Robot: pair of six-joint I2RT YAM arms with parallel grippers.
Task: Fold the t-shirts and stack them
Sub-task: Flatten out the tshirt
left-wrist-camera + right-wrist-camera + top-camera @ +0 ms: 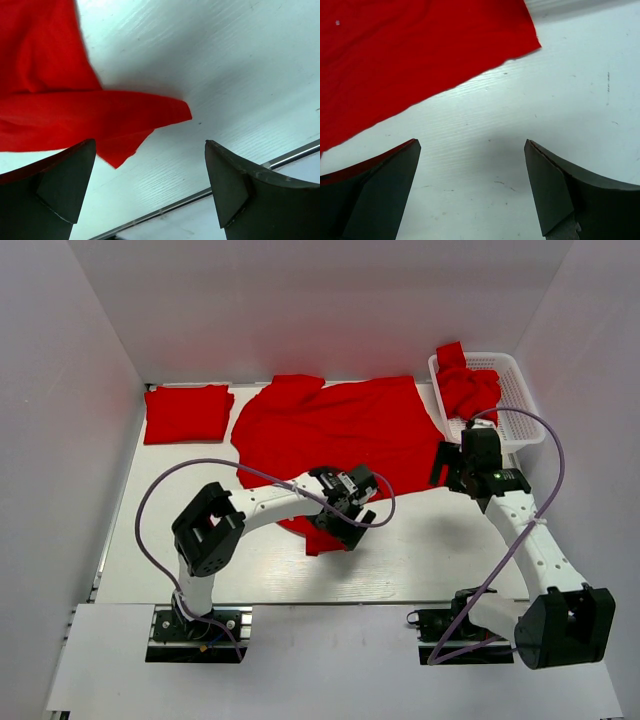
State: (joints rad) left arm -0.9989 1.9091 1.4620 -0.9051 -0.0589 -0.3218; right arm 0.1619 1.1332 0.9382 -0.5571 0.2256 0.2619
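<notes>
The spread shirt (335, 435) lies open and fairly flat in the middle of the table (430, 550), most likely laid out this way so that its edges can be reached and turned over for folding. To its left, apart from it, a folded shirt (187, 412) sits as a neat rectangle, which I take as the start of the stack. To its right, at the far side, more shirts (468, 390) lie crumpled in the basket (510, 390), waiting their turn. The left hand (350, 510) hovers at the spread shirt's near edge, released and grasping nothing. In its wrist view a pointed flap of the shirt (75, 115) lies just ahead of the left hand (150, 145), nearer its left finger, with bare table before the right one. The right hand (465, 465) sits just off the shirt's right edge, also wide open and empty. In its wrist view the shirt's (410, 60) straight edge runs ahead and to the left of the right hand (470, 145), with only table between the fingers. Both hands seem placed to take hold of an edge.
</notes>
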